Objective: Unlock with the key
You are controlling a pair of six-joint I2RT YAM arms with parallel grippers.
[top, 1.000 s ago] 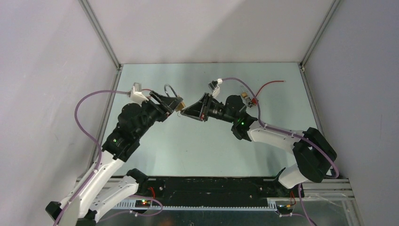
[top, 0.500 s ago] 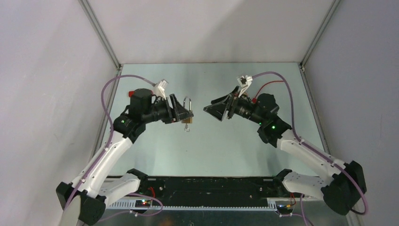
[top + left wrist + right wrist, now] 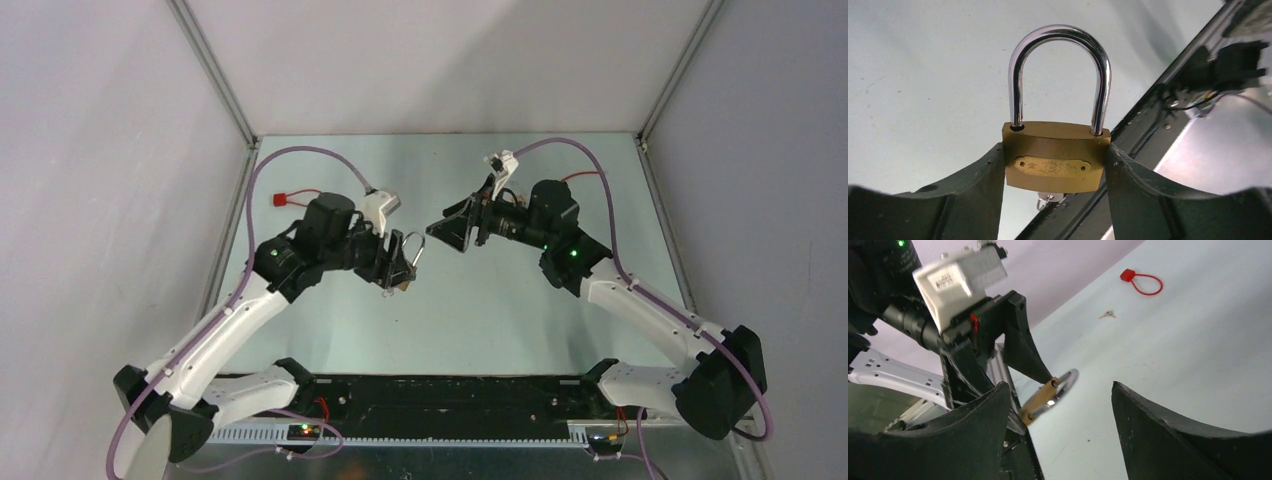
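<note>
Fingers on the left arm [image 3: 973, 200] clamp the brass body of the padlock [image 3: 1055, 165] above the desk [image 3: 923, 75]. The key [image 3: 1049, 199] protrudes from the padlock's underside. Fingers on the right arm [image 3: 1168, 435] stand spread, empty, apart from the padlock.

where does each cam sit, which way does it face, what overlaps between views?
Top: above and behind the bases, looking down on the table; shows left arm, right arm, left tool, right tool.
Left wrist: on the left arm, looking along its fingers at the padlock they clamp, key poking out beneath.
Right wrist: on the right arm, looking between its open fingers across at the left tool.
Shared: padlock in all three; red tag in top and right wrist.
</note>
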